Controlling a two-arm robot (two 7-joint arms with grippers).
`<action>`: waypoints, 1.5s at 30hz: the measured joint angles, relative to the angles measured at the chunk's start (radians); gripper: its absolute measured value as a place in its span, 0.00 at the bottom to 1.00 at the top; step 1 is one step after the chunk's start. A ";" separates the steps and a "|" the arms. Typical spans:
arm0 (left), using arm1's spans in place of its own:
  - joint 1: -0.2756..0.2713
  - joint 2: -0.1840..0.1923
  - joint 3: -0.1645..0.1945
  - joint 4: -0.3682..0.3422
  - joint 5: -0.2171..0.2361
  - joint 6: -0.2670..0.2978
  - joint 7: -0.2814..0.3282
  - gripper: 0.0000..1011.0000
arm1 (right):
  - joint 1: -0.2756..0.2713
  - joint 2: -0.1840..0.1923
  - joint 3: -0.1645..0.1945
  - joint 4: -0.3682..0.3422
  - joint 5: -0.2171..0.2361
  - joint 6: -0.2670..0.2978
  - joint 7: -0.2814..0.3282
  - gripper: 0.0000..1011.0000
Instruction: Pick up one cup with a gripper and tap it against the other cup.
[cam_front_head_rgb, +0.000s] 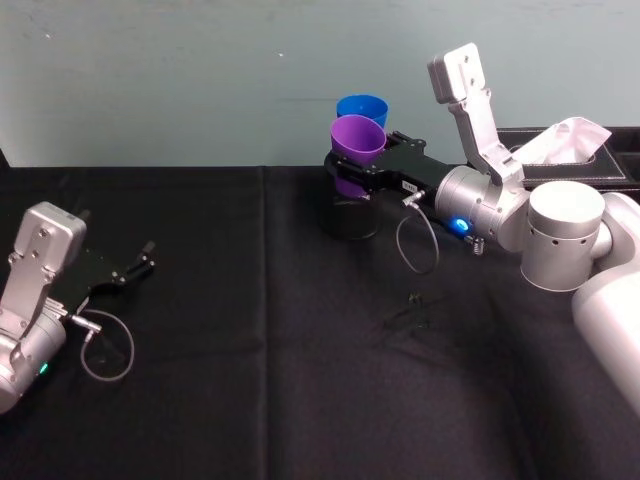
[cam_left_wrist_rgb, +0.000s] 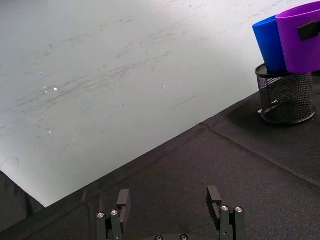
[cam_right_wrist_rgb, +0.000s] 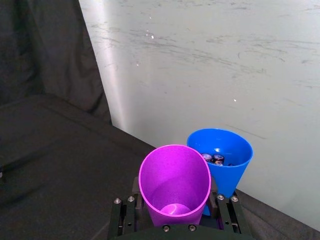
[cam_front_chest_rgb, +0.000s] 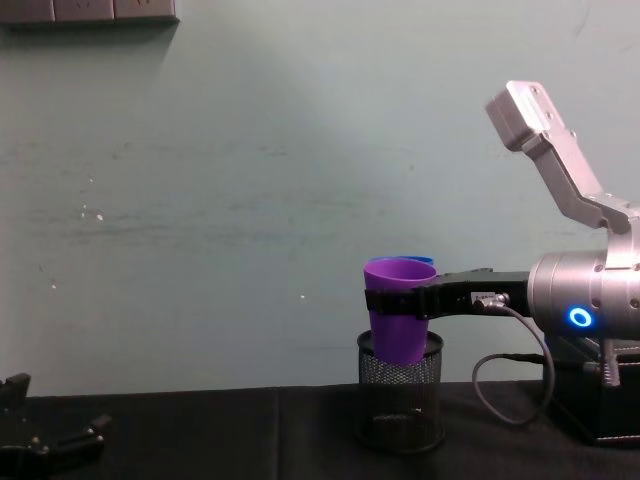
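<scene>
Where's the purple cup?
The purple cup is right of centre in the head view, in the right end effector over the mesh holder, beside the blue cup.

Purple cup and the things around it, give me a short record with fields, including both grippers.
purple cup: upright, clamped by the right gripper, base at the rim of the mesh holder
blue cup: upright on top of the mesh holder, close behind the purple cup; contact unclear
inside blue cup: what look like batteries
left gripper: open, empty, low at the left of the table

purple cup (cam_front_head_rgb: 358, 140) upright in right gripper (cam_front_head_rgb: 348, 170), against the blue cup (cam_front_head_rgb: 362, 106) behind it
</scene>
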 joint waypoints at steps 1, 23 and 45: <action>0.000 0.000 0.000 0.000 0.000 0.000 0.000 0.99 | 0.000 0.000 0.000 0.000 0.000 0.000 0.000 0.72; 0.000 0.000 0.000 0.000 0.000 0.000 0.000 0.99 | 0.000 0.000 0.000 0.000 0.000 0.000 0.000 0.72; 0.000 0.000 0.000 0.000 0.000 0.000 0.000 0.99 | 0.000 0.000 0.000 0.000 0.000 0.000 0.000 0.72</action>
